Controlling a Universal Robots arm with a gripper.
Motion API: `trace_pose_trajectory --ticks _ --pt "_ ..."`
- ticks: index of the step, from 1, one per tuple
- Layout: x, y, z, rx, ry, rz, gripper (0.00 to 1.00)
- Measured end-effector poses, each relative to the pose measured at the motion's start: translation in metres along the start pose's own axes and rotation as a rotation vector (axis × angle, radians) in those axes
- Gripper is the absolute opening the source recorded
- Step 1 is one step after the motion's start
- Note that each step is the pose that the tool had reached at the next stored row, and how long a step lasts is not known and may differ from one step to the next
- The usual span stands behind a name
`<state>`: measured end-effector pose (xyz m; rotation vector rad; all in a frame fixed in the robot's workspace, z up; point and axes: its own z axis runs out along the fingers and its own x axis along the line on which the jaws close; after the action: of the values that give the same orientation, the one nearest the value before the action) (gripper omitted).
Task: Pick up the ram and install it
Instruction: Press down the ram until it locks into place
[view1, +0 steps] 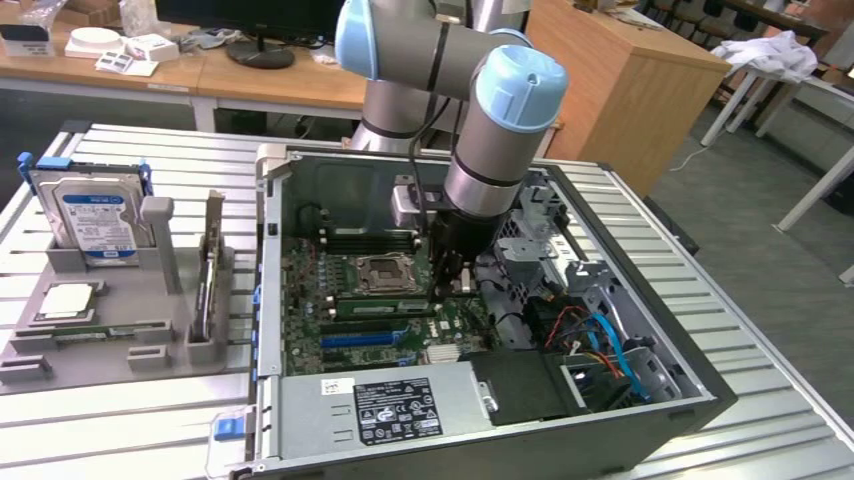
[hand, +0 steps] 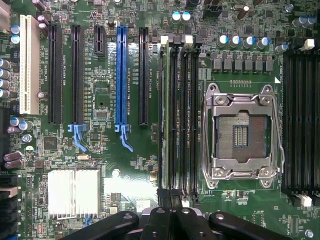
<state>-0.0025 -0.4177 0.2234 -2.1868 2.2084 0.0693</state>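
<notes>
Though closed, gripper (hand: 171, 221) just above ram (hand: 164, 125)

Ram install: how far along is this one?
Done: the ram appears to stand in a slot beside the CPU socket. In hand: nothing visibly held; the gripper, fingers shut, sits low over that slot row. Left: whether the ram is fully seated can't be told.
</notes>
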Motion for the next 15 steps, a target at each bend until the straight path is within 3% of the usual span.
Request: trace_pose_trajectory --ticks 15 --pt "-0.001 0.0003 -0.0274 -0.0017 0.0010 0.000 0.11"
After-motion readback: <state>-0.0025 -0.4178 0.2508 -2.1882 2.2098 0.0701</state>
